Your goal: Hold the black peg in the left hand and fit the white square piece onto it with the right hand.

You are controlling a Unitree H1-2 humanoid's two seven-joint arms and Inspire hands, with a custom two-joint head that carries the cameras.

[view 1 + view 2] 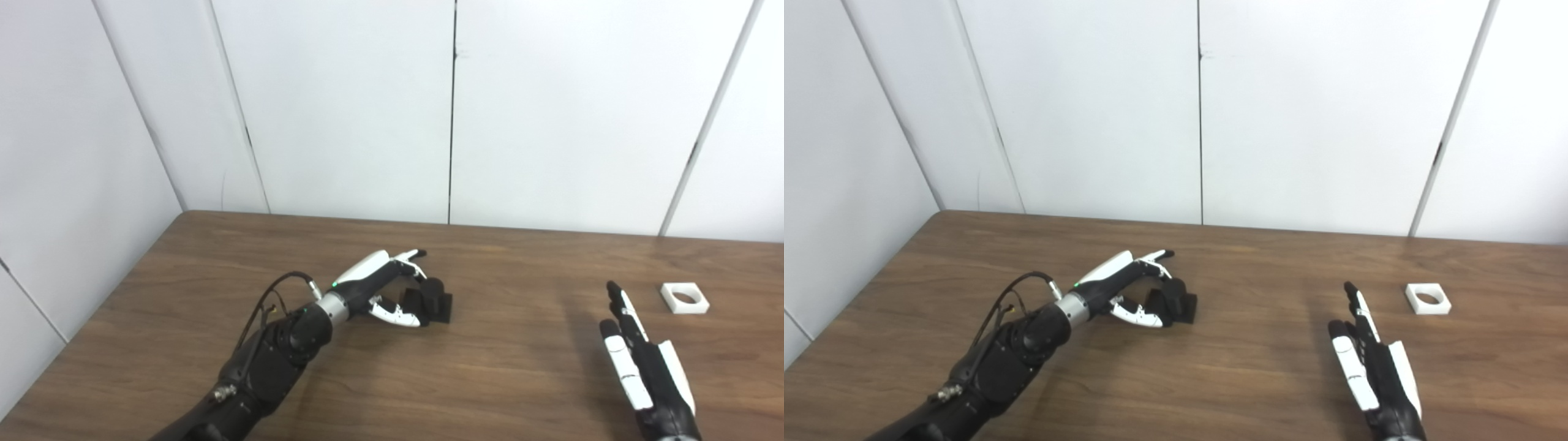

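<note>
Nearest, at five o'clock: right hand (643,361), flat and low over the brown wood-grain table (490,380), fingers straight, spread and empty, pointing toward twelve, with the small white square piece with a round hole (685,297) lying flat just beyond at one o'clock, untouched. Further in, near centre: left hand (392,291), reaching toward two o'clock, fingers above and thumb below, half-curled round the black peg on its square base (436,301), apparently still seated on the wood. Best to close squarely on the peg's base, leaving the post exposed, before lifting.
</note>
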